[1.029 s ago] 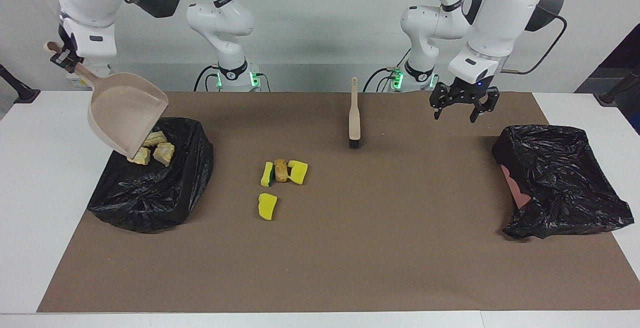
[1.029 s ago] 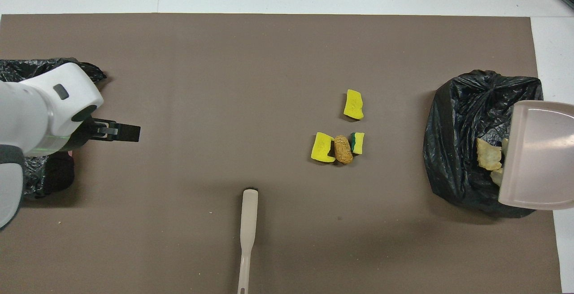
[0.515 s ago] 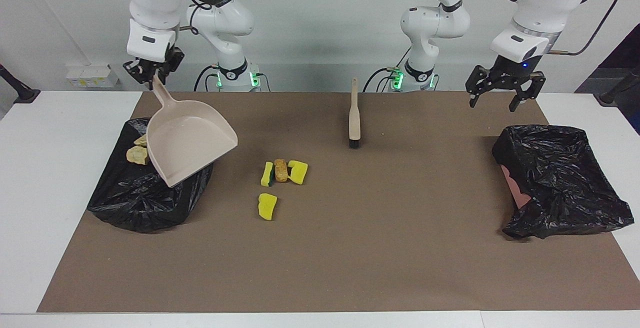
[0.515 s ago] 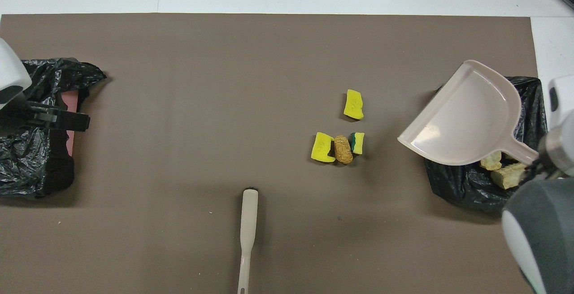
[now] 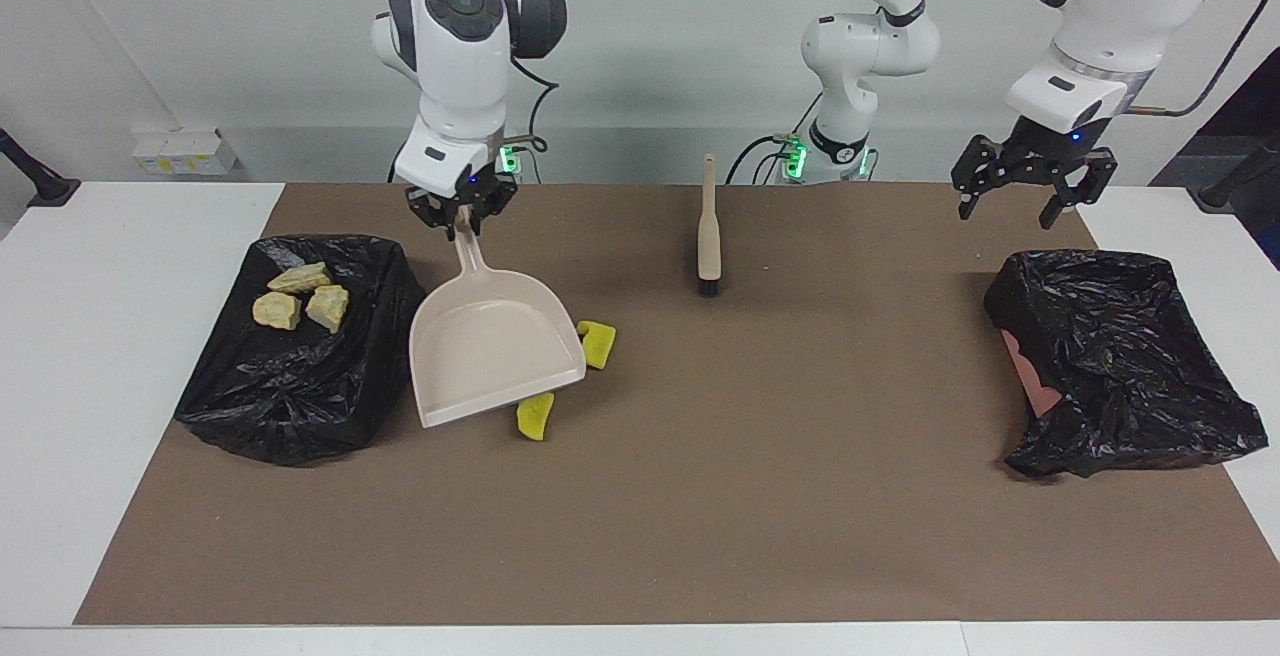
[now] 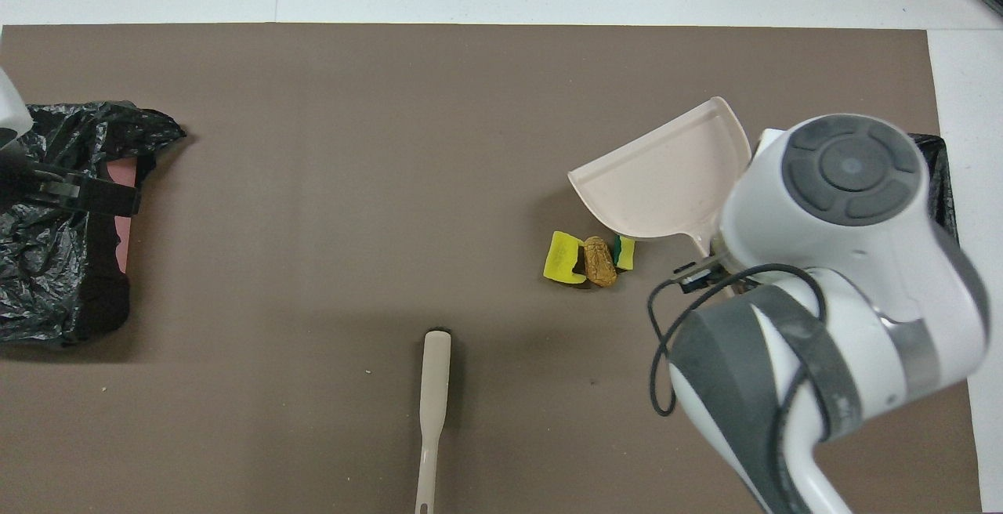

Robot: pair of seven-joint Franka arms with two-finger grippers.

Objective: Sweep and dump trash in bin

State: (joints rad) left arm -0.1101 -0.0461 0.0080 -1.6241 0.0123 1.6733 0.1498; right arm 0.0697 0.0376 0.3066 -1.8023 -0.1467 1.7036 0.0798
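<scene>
The right hand (image 5: 462, 219), clenched on the dustpan (image 5: 495, 346) handle over the sponge pieces (image 6: 563, 257), could scatter them if lowered; the left hand (image 5: 1035, 194) waits released.

Three tan chunks (image 5: 299, 298) lie on the bag (image 5: 290, 386).

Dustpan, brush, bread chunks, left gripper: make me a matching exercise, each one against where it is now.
Things:
1. dustpan
2. brush
3. bread chunks
4. left gripper

Places:
A. on the black bag at the right arm's end
B. open, up near the other black bag
C. lying alone on the mat
D. held by the right gripper, over the sponge pieces

Pairs: 1-D, 2-C, 3-A, 4-B
</scene>
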